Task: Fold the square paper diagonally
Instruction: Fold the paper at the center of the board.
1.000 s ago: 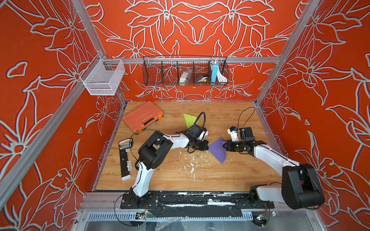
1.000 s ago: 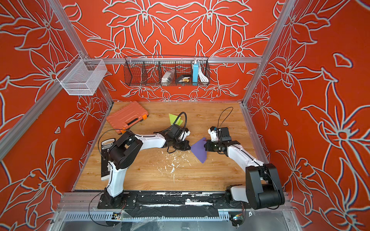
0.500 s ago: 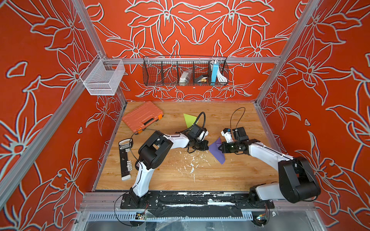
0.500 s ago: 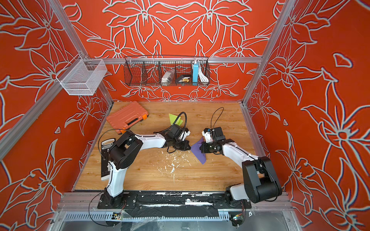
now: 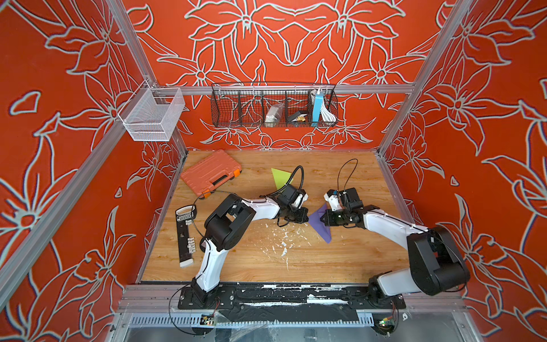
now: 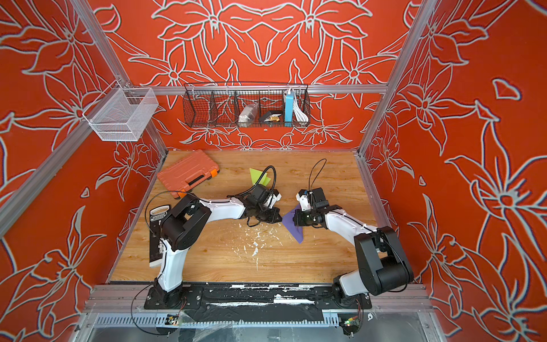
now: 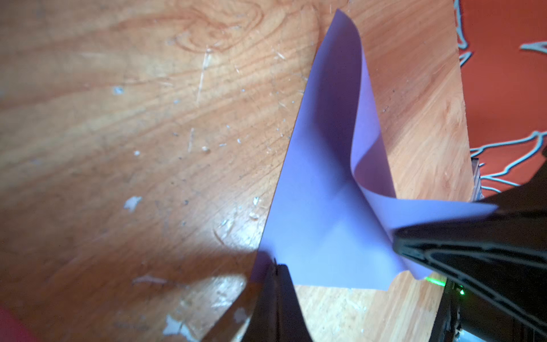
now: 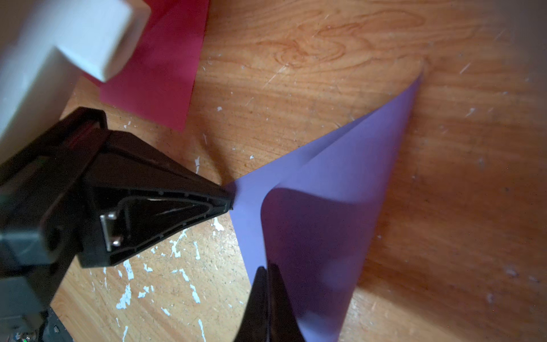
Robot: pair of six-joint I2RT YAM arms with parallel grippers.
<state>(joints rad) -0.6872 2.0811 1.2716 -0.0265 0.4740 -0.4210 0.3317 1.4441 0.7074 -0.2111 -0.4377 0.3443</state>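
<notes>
Right hand (image 5: 324, 218) pinching purple paper (image 5: 321, 230), drawn nearer, left hand (image 5: 306, 214) closed, pinning corner

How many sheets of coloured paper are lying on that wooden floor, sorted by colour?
purple paper: 1, part-folded
lime-green paper: 1, a triangle
red paper: 1, seen only in the right wrist view, partly hidden
Total: 3
</notes>
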